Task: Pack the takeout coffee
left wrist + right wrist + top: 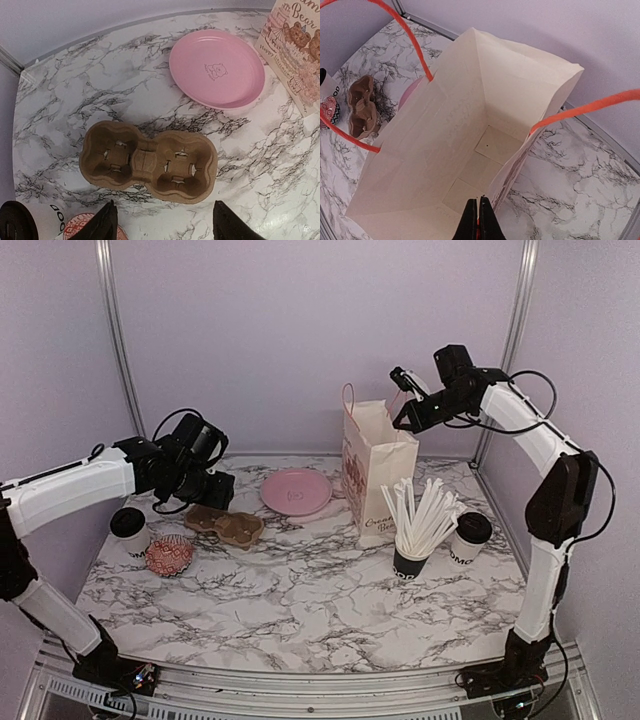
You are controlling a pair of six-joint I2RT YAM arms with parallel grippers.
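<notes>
One takeout coffee cup (130, 530), white with a black lid, stands at the left edge of the table, and its lid (15, 225) shows in the corner of the left wrist view. A second takeout coffee cup (470, 538) stands at the right. My left gripper (165, 227) hovers open just short of a brown two-cup cardboard carrier (147, 162), whose wells are empty. Above the open paper bag (375, 475), my right gripper (479, 230) is shut on the bag's orange handle (585, 107). The bag's inside (485, 150) is empty.
A pink plate (297, 490) lies behind the carrier, beside the bag. A black cup of white straws (412, 550) stands in front of the bag, next to the right cup. A red patterned round thing (170, 555) lies by the left cup.
</notes>
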